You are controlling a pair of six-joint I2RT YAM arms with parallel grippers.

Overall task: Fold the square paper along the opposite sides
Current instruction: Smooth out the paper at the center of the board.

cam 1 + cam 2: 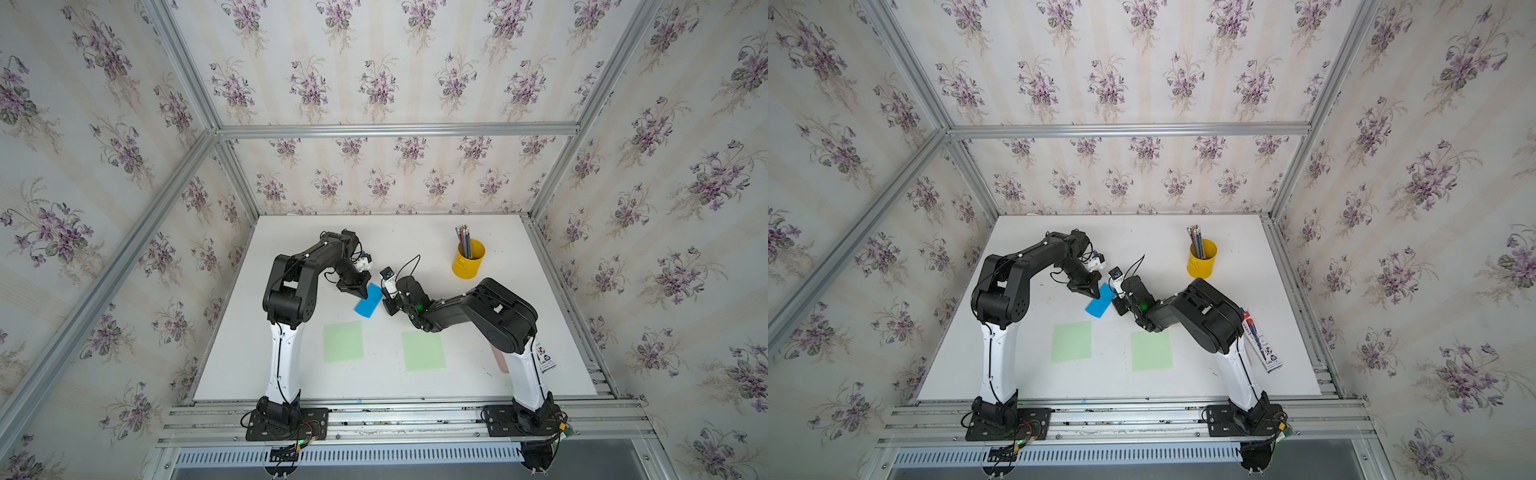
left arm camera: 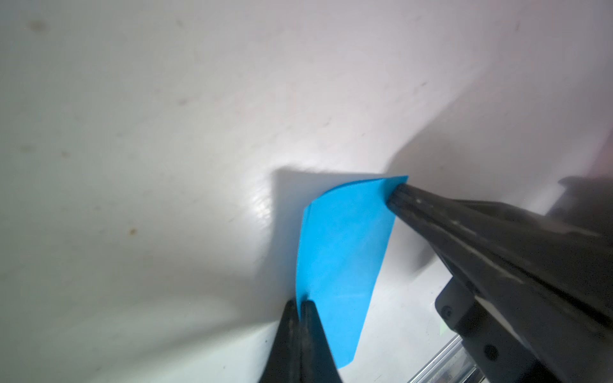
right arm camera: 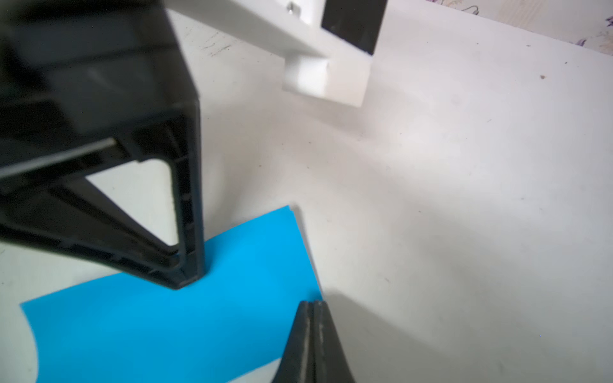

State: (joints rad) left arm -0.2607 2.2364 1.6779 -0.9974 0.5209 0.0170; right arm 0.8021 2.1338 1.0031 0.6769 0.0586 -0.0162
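Blue square paper (image 1: 369,301), folded over, sits pinned by our closed left gripper (image 2: 300,306) and closed right gripper (image 3: 311,305). If we drag the tips, the layers could shift, skewing our crease.

The white table (image 1: 415,249) carries a blue paper (image 1: 369,301) near its middle, 2 pale green squares (image 1: 343,341) (image 1: 423,350) lying flat nearer the front, a yellow cup (image 1: 468,259) of pencils at back right, and a printed pack (image 1: 1262,345) by the right edge.

Violet-sprigged wallpaper (image 1: 374,83) lines the walls, aluminium rails (image 1: 395,130) frame them, and the white counter (image 1: 415,241) looks faintly scuffed, perhaps stained
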